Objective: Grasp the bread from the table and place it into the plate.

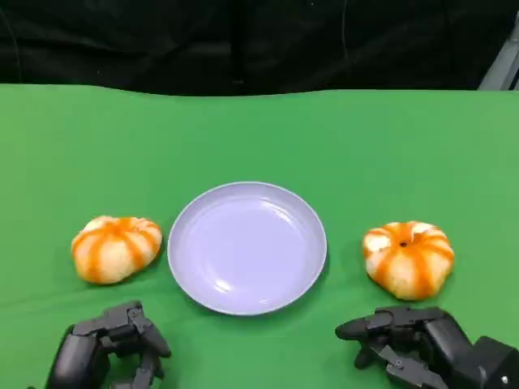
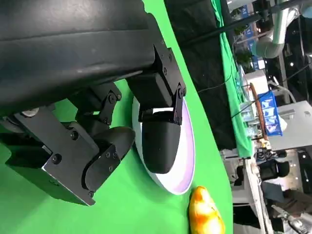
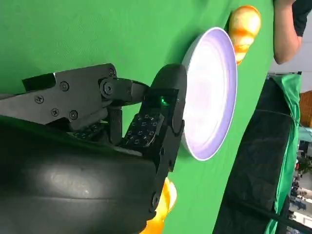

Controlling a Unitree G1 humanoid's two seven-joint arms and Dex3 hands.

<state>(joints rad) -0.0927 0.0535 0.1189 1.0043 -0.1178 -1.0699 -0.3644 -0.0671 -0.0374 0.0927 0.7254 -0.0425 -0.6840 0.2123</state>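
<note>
Head view: nothing done yet. Plate (image 1: pixel 247 247) sits mid-table on the green cloth (image 1: pixel 259 138), no bread in it. Two pumpkin-shaped orange-striped breads lie on the cloth: left bread (image 1: pixel 116 248) just beside the plate's left rim, right bread (image 1: pixel 408 258) near the right rim with a clear gap. Neither is touched.

Left hand (image 1: pixel 109 348) hangs low at the near table edge, short of the left bread, fingers loosely curled, nothing in them. Right hand (image 1: pixel 405 344) is just in front of the right bread, fingers spread and pointing toward the plate, holding nothing; it looks apart from the bread, though the gap is small.

Left wrist view shows that hand's fingers (image 2: pixel 161 141) over the plate's near rim, with a bread at the far side. Right wrist view shows its fingers (image 3: pixel 165 112) partly open beside the plate, and a person's arm (image 3: pixel 287 29) past the table.

Judgement: task at the very start. Reach, grasp, lift, carry and release all remain, for whichever bread goes first; the right hand looks closer to a grasp.
</note>
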